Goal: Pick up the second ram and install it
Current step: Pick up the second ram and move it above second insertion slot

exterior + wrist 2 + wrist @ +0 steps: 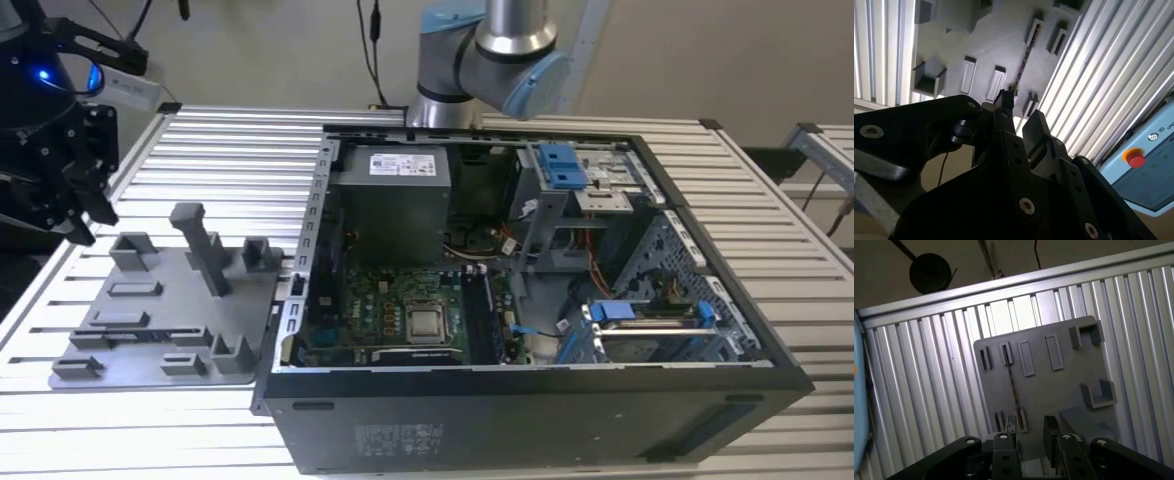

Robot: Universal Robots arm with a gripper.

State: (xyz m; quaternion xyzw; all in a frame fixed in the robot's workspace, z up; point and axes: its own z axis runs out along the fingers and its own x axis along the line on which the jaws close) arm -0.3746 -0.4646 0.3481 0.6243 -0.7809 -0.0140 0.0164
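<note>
Gripper: the black two-fingered gripper (80, 215) hangs at the exterior view's left, above the far end of the tray and apart from it. It also shows in both wrist views (1021, 117) (1029, 437).
Pincer state: released. The two black fingers (1052, 437) stand apart with a clear gap between them, and nothing is held.
Second ram: the long, thin, dark memory stick that is the second ram (1013, 390) stands on its edge in the tray, each end seated in a small slotted bracket. In the second wrist view it reads as a thin dark line (1023, 65).
Ram and gripper: in the first wrist view the stick's near end lies just beside one fingertip. It is not between the fingers.
Tray: the grey plastic holder tray (140, 362) has raised posts and pockets. It lies on the ribbed aluminium table (240, 150), just beside the case on the exterior view's left.
Case: the open black computer case (534, 420) has a green motherboard (387, 300) on its floor. Whether its memory slots hold anything cannot be told.
Arm: the silver and pale-blue robot arm (494, 40) rises behind the case.
</note>
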